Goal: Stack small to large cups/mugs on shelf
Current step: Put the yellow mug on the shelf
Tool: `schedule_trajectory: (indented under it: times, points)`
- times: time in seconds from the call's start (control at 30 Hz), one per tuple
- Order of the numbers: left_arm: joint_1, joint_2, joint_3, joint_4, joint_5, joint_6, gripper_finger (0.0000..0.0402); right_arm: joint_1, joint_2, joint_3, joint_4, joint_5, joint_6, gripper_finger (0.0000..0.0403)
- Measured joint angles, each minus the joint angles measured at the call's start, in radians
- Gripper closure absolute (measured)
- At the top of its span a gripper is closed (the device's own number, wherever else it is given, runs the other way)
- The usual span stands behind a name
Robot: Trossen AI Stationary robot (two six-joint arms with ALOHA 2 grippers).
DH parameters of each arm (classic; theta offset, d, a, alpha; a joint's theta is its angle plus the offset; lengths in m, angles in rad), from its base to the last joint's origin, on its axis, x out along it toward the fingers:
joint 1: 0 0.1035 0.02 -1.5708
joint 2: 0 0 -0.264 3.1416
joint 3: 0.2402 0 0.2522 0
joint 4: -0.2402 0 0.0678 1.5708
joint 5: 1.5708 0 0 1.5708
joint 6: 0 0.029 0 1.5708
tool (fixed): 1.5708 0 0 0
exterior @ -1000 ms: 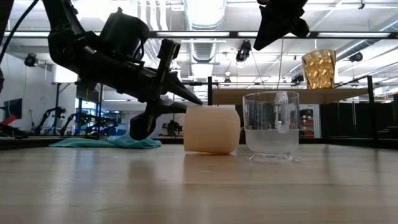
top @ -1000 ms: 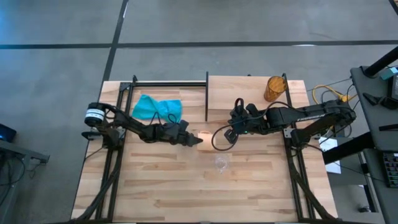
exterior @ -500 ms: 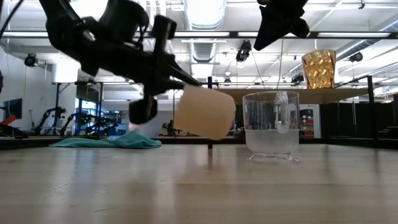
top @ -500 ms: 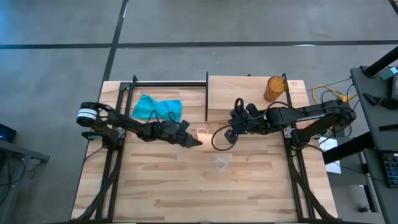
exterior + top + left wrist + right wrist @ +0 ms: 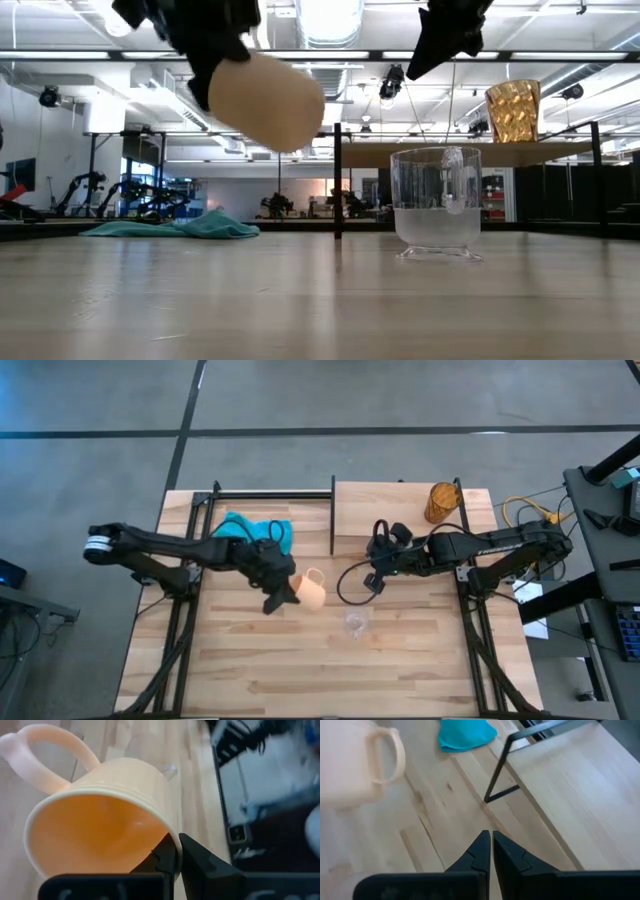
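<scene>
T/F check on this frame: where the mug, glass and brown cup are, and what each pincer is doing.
1. The left pincer grips the orange mug by its rim. True.
2. The mug stands on the table. False: it hangs tilted in the air.
3. The brown cup is on the shelf. True.
4. The glass is on the shelf. False: it stands on the table.
5. The right pincer holds the glass. False: it is shut on nothing.
</scene>
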Motion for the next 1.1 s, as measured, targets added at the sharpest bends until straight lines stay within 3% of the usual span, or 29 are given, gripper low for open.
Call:
schedule_trajectory:
  times: [0.07, 0.17, 0.33, 0.8, 1.03, 1.1]
  points:
    - [0.001, -0.002, 0.043, -0.065, 0.000, 0.092, 0.0401, 0.000, 0.000, 0.000, 0.036, -0.020, -0.014, 0.0390]
    - [0.001, 0.008, 0.105, -0.107, -0.001, 0.178, 0.0401, -0.007, 0.000, 0.000, 0.140, -0.134, -0.068, 0.0390]
    - [0.001, 0.056, 0.148, -0.214, -0.001, 0.201, 0.0401, -0.039, 0.000, 0.002, 0.337, -0.291, -0.106, 0.0390]
    - [0.001, 0.062, 0.192, -0.208, 0.028, 0.212, 0.0402, -0.092, 0.086, 0.021, 0.322, -0.316, -0.111, 0.0390]
    - [0.001, 0.061, 0.202, -0.211, 0.030, 0.237, 0.0402, -0.108, 0.142, 0.068, 0.333, -0.387, -0.070, 0.0390]
    - [0.001, 0.060, 0.201, -0.214, 0.031, 0.237, 0.0402, -0.132, 0.154, 0.088, 0.333, -0.467, -0.056, 0.0390]
